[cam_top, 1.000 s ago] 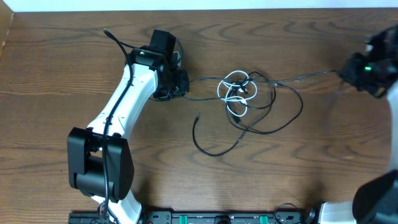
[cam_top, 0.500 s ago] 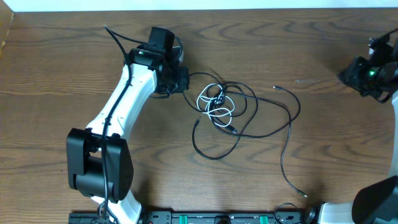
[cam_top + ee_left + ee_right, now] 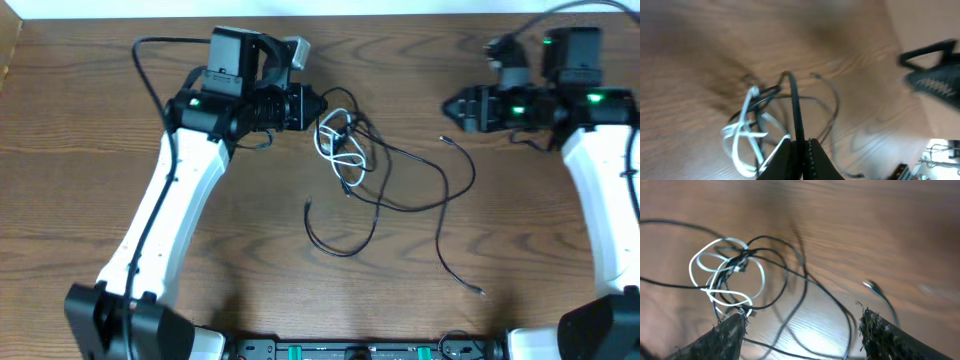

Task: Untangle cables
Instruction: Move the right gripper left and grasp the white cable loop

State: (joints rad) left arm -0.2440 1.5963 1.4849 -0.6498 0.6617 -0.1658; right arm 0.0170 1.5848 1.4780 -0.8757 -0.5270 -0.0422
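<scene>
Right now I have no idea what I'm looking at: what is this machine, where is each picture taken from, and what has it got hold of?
These are two robot arms at a wooden table. The wide picture comes from a camera fixed above the table. The other two come from small cameras on each arm's wrist, looking out past its own fingers. On the table lie long thin black cables and a shorter white cable, tangled together in a knot of loops. The left end effector, a two-finger pincher, is shut on a black cable; its wrist picture shows the cable running out from between the fingers. The right end effector is open and holds nothing. It points toward the tangle from the other side.
</scene>
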